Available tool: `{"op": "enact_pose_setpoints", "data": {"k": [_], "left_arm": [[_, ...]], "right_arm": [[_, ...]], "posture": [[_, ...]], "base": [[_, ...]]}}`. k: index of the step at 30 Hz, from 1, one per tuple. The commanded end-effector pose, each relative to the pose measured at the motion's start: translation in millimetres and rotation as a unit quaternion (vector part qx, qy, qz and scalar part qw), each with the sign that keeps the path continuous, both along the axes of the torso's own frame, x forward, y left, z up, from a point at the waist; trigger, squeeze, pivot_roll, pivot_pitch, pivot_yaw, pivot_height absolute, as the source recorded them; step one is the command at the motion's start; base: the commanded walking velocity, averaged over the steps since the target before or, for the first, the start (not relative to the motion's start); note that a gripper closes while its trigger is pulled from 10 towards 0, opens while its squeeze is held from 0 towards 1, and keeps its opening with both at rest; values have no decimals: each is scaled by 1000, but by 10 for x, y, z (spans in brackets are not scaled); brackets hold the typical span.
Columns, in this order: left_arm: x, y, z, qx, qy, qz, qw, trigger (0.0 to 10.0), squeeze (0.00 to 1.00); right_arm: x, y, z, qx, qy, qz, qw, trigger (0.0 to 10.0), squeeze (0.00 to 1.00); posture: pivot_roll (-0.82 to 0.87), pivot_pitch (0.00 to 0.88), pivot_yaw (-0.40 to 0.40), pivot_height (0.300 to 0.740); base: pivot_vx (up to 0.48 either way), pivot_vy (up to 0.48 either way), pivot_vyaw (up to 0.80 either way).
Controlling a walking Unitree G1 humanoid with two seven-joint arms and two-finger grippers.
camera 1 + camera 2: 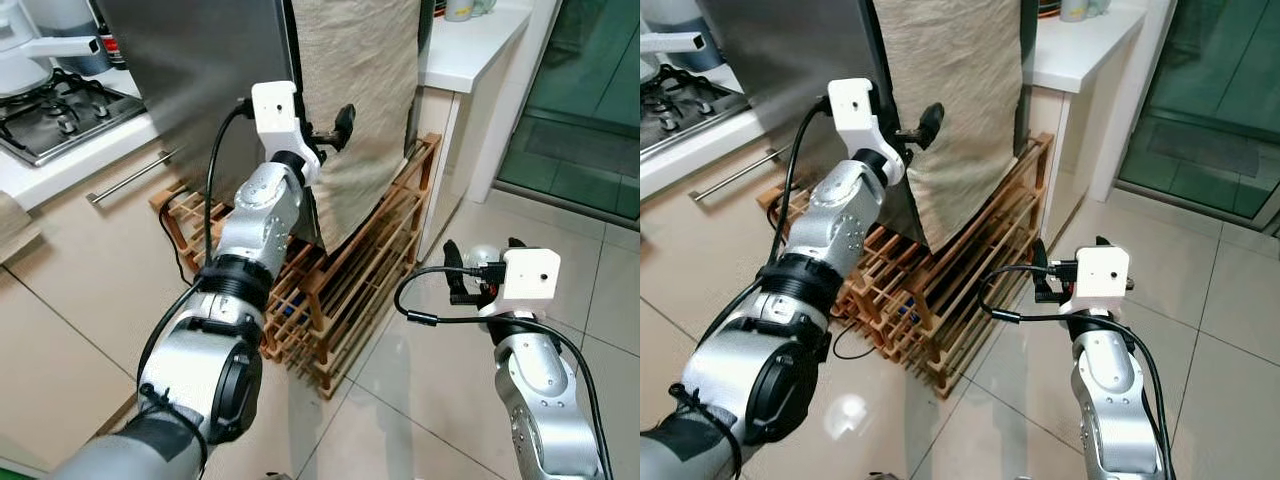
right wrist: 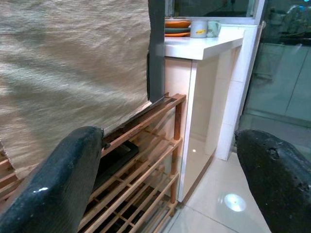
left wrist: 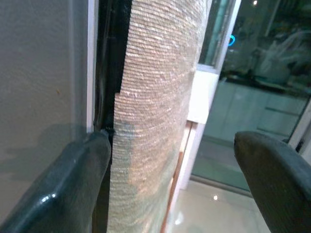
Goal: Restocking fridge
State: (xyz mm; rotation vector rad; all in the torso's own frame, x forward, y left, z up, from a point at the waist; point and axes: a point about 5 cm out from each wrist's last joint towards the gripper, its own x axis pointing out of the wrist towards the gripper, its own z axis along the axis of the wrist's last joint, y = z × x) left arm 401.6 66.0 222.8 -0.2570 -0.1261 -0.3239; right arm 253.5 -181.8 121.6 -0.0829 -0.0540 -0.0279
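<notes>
The grey steel fridge (image 1: 200, 70) stands on a wooden rack, with a beige woven cloth (image 1: 355, 90) hanging down its side. My left gripper (image 1: 325, 130) is raised to the fridge's front corner and is open. One finger (image 3: 73, 194) rests at the dark gap along the door edge, and the other finger (image 3: 272, 174) stands out in front of the cloth. My right gripper (image 1: 483, 255) hangs low over the floor tiles to the right of the rack, open and holding nothing.
A slatted wooden rack (image 1: 350, 290) sits under the fridge. The gas hob (image 1: 60, 115) and a drawer handle (image 1: 130, 178) are at the left. A white counter (image 1: 470, 50) with dishes stands at the right, with a glass door (image 1: 590, 90) beyond it.
</notes>
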Motion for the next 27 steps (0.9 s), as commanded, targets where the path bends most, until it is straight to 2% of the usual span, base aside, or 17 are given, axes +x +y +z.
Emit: {"op": "enact_pose_setpoints", "data": {"k": [1,3,9,10,12,13,14,18,19,20,23,27], "left_arm": [[37,54,32,4,4,22,1000,10000,0],[51,81,-10,4,19,49,999,10000,0],[60,60,-83,-12,40,57,998,10000,0],[62,54,-103,-27,50,58,997,10000,0],[63,35,-135,-85,75,50,992,10000,0],[63,35,-135,-85,75,50,992,10000,0],[58,6,-133,-108,78,40,990,10000,0],[33,-93,-75,-87,46,12,995,10000,0],[6,-218,-21,-75,24,-29,996,10000,0],[6,-218,-21,-75,24,-29,996,10000,0],[-32,-397,32,-67,10,-77,995,10000,0],[-190,-820,154,-13,-53,-182,982,10000,0]], "right_arm": [[-27,15,13,-1,0,1,1000,10000,0],[-56,-6,12,-2,2,-4,1000,10000,0],[-96,-31,19,-4,4,-11,1000,10000,0],[-103,-36,20,-5,5,-12,1000,10000,0],[-121,-43,16,-6,7,-13,1000,10000,0],[-121,-43,16,-6,7,-13,1000,10000,0],[-137,-45,13,-7,8,-14,1000,10000,0],[-156,-53,15,-8,10,-14,1000,10000,0],[-162,-54,19,-8,11,-14,1000,10000,0],[-162,-54,19,-8,11,-14,1000,10000,0],[-169,-50,15,-8,13,-14,1000,10000,0],[-169,-5,11,-6,13,-12,1000,10000,0]], "posture": [[-224,0,141,740],[-240,0,148,740],[-251,8,151,740],[-252,9,151,740],[-255,13,149,740],[-255,13,149,740],[-256,15,148,740],[-259,21,146,740],[-258,27,147,740],[-258,27,147,740],[-250,31,149,740],[-262,39,177,740]], "base": [[0,0,0],[0,0,0],[0,0,0],[0,0,0],[0,0,0],[0,0,0],[0,0,0],[0,0,0],[0,0,0],[0,0,0],[0,0,0],[0,0,0]]}}
